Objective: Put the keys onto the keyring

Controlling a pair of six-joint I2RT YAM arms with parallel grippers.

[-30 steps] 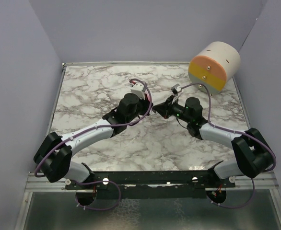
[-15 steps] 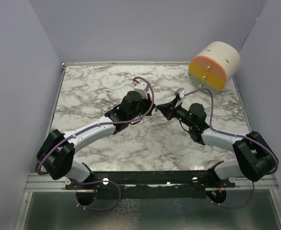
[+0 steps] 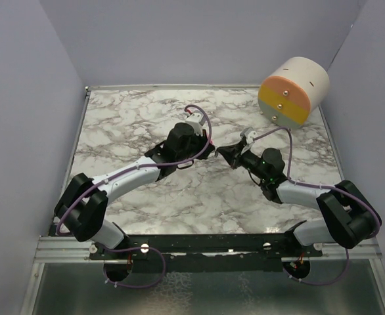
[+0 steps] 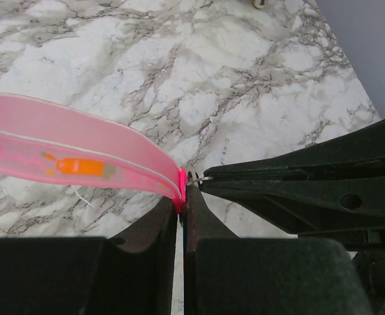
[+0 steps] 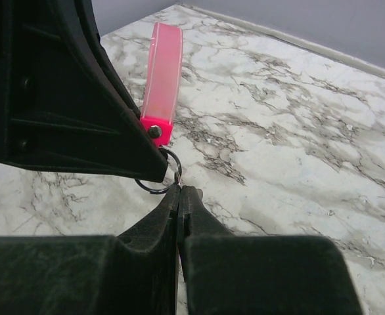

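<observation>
As the last second has passed, both arms have been shifted a little to the right across the marble table [image 3: 127, 125], and their tips have been kept together throughout, so the meeting point now lies right of the table's middle, towards the far side. Nothing has been let go in that shift, and the threading step is judged to be under way, not finished. The left gripper [image 4: 182, 207] is seen clamped shut on the near end of the keyring [image 4: 67, 157], whose pink strip is held in the air and trails away to the left in the left wrist view. The small metal ring [image 5: 158, 174] hangs from the pinched end, just beside the left fingertips and clear of the table. The right gripper [image 5: 178, 197] is brought in from the right with its fingers pressed together, their tips touching the ring's right edge. A thin silvery sliver is seen poking from between those tips against the ring; it may be the shaft of the key, but the dark head is hidden and what is pinched cannot be told for certain. No key is seen lying on the table.
</observation>
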